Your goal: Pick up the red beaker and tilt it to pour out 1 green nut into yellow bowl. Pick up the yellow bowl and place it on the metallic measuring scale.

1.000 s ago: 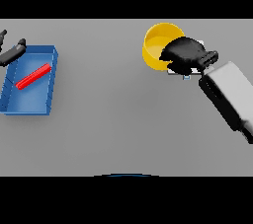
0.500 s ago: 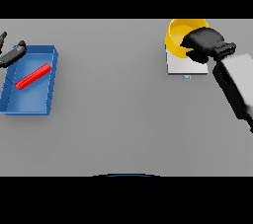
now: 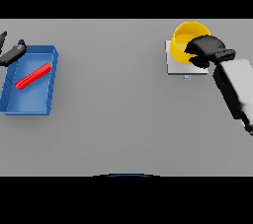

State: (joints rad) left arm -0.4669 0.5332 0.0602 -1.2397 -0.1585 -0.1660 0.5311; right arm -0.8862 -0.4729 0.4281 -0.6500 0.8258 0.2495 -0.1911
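The yellow bowl (image 3: pixel 184 38) is over the pale metallic scale (image 3: pixel 176 65) at the far right of the table; whether it rests on the plate I cannot tell. My right hand (image 3: pixel 205 49) is curled round the bowl's right rim and hides part of it. The red beaker (image 3: pixel 33 76) lies on its side inside the blue tray (image 3: pixel 48 102) at the far left. My left hand (image 3: pixel 12 54) shows at the left edge by the tray's far corner. No green nut is visible.
The scale has a small blue mark (image 3: pixel 187 77) on its front edge. The grey table (image 3: pixel 113 99) stretches between the tray and the scale.
My right hand has carried the yellow bowl rightward and away from me, bringing it over the scale. The left hand, the tray and the beaker have not moved.
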